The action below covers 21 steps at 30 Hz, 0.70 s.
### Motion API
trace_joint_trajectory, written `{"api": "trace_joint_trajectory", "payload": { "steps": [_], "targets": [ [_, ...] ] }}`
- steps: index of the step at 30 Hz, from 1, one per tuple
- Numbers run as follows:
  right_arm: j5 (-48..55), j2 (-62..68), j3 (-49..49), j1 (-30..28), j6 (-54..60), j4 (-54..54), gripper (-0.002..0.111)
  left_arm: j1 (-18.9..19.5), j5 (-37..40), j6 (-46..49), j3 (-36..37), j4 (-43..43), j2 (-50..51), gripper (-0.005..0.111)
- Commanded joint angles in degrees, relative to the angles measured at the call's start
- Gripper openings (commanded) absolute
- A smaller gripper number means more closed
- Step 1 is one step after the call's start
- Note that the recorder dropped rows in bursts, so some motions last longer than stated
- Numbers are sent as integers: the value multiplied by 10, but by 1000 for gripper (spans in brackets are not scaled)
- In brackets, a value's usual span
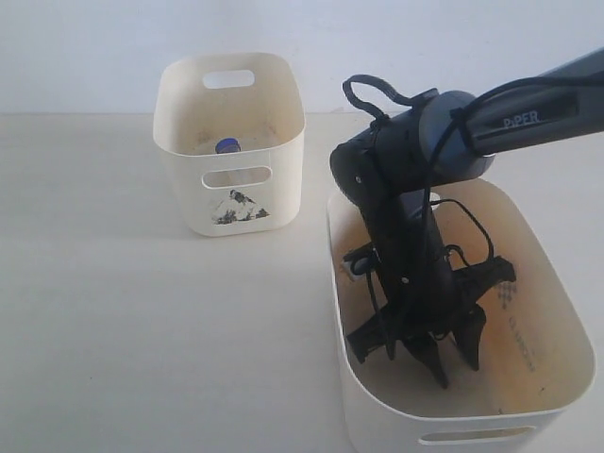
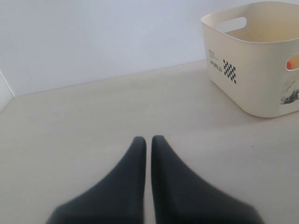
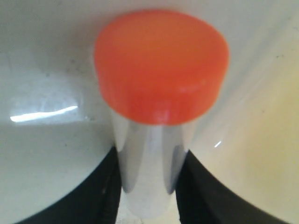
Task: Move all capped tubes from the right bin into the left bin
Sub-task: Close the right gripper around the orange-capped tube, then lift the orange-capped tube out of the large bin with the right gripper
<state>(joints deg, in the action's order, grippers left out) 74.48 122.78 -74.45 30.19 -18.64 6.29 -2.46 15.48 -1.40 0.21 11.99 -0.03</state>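
In the exterior view we see the right arm (image 1: 415, 245) reach down into the right bin (image 1: 566, 330), and one blue-capped tube (image 1: 226, 145) is in the left bin (image 1: 189, 189), farther left. The left wrist view shows us the left gripper (image 2: 148, 140) over the table (image 2: 93, 121), fingers almost touching, holding nothing. In the right wrist view the right gripper (image 3: 149, 186) clamps an orange-capped tube (image 3: 149, 154).
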Motion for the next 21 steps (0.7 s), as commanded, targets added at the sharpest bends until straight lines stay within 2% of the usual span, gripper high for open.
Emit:
{"api": "trace_joint_trajectory", "payload": {
  "steps": [1, 9, 21],
  "targets": [
    [-66, 35, 18, -3, 13, -6, 1, -1, -5, -8, -2, -2, 0, 4],
    [-45, -21, 18, -3, 31, -9, 1, -1, -5, -8, -2, -2, 0, 4],
    [-45, -249, 18, -3, 60, -27, 1, -1, -5, -8, -2, -2, 0, 4]
  ]
}}
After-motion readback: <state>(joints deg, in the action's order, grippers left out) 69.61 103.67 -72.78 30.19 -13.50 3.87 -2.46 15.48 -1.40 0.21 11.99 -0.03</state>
